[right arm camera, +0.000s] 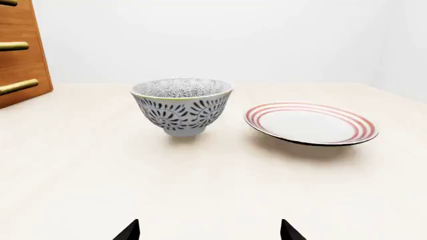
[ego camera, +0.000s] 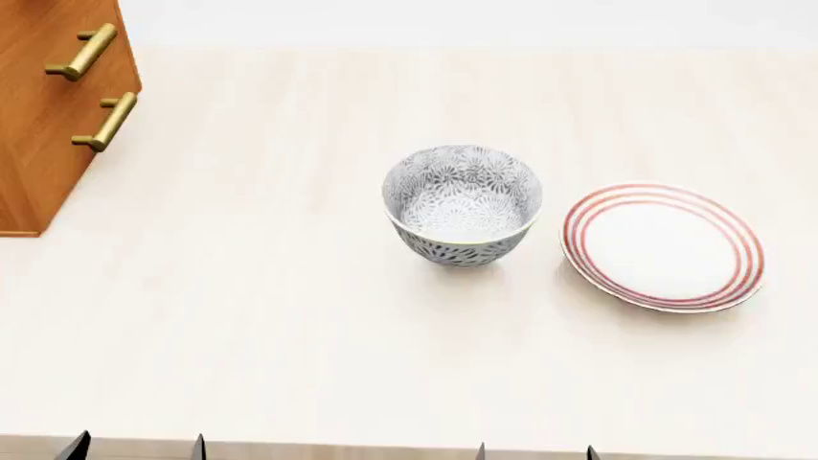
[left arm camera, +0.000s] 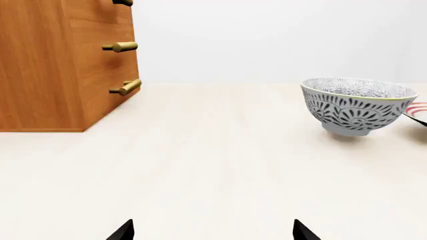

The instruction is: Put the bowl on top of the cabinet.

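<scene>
The bowl point(ego camera: 462, 201), white with a dense grey floral pattern and a pale yellowish rim, stands upright on the pale table near the middle of the head view; it also shows as the bowl point(left arm camera: 357, 105) and the bowl point(right arm camera: 181, 104). The orange-brown cabinet point(ego camera: 45, 105) with brass bar handles stands at the far left; its top is out of view. My left gripper point(ego camera: 136, 448) and right gripper point(ego camera: 535, 450) show only black fingertips at the near table edge, both open and empty, well short of the bowl.
A flat white plate point(ego camera: 662, 246) with red rings lies just right of the bowl, close beside it, also seen as the plate point(right arm camera: 310, 123). The pale table point(ego camera: 256, 316) stretches between the grippers and the bowl. A white wall lies behind.
</scene>
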`<state>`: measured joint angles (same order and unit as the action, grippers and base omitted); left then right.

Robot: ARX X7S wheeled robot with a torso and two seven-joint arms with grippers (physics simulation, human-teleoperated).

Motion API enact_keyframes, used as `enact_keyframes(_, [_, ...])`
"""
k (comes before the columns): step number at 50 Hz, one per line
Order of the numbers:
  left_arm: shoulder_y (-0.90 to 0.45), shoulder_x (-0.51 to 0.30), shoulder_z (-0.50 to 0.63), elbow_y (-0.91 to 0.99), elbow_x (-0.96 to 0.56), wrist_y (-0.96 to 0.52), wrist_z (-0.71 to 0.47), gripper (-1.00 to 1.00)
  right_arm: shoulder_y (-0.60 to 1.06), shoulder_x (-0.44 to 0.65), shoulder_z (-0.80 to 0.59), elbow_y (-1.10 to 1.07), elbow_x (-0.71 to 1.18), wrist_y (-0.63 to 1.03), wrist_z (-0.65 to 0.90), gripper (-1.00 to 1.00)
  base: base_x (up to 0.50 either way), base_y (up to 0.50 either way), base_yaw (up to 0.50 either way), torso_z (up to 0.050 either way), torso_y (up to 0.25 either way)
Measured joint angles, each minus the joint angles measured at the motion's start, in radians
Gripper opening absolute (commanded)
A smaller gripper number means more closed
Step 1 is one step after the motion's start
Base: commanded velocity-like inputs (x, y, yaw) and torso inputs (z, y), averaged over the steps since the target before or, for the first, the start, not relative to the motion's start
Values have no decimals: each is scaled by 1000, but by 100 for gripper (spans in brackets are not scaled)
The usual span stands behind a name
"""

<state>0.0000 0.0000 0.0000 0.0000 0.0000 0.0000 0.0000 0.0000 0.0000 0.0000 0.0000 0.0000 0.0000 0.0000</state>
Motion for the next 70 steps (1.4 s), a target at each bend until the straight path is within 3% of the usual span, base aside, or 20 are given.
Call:
enact_keyframes(33, [0, -62, 73, -3, -58, 12, -78, 100, -12, 65, -74, -16, 67, -26, 64, 100, 0, 4, 0, 0, 0])
enact_keyframes(70, [-4, -106, 122, -7, -103, 21, -127, 100, -7, 105, -122, -14, 114, -44, 115, 100, 0, 234, 0, 0, 0])
